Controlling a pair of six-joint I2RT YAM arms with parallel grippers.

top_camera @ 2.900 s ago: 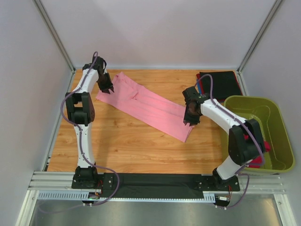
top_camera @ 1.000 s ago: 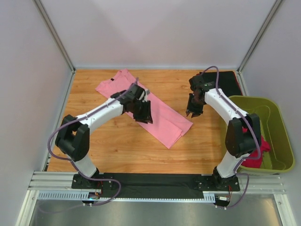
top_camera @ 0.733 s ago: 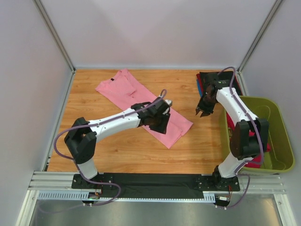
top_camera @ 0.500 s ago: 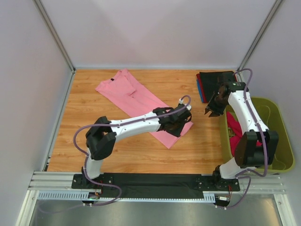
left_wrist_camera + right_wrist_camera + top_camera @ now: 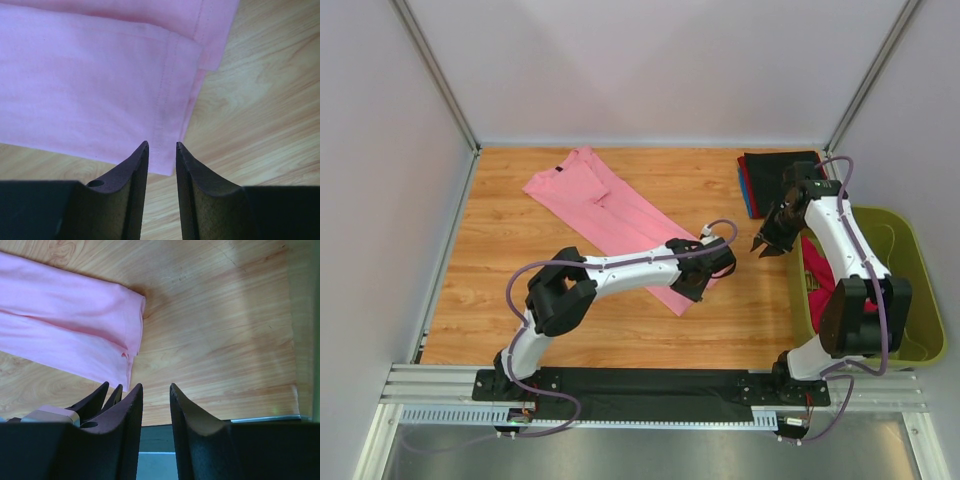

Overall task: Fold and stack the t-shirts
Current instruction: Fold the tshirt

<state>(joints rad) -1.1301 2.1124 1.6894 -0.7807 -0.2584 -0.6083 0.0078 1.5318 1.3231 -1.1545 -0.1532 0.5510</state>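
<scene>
A light pink t-shirt (image 5: 620, 215), folded lengthwise into a long strip, lies diagonally on the wooden table. My left gripper (image 5: 692, 285) is open and empty, low over the strip's near-right hem corner (image 5: 170, 100); the jaws stand a narrow gap apart around the corner's edge (image 5: 161, 145). My right gripper (image 5: 761, 247) is open and empty, hovering over bare wood right of the shirt (image 5: 75, 340), its fingertip midpoint showing in the right wrist view (image 5: 156, 386). A stack of folded shirts (image 5: 782, 175), black on top with red and blue edges, sits at the back right. A magenta-red shirt (image 5: 820, 290) lies in the tub.
The olive-green plastic tub (image 5: 910, 300) stands at the right edge of the table, close to my right arm. Grey walls enclose the table on three sides. A black strip (image 5: 650, 385) runs along the near edge by the arm bases.
My left arm has swept from the shirt's far-left end along the strip to its near-right corner. My right gripper has drawn away from the shirt, to the right towards the tub.
</scene>
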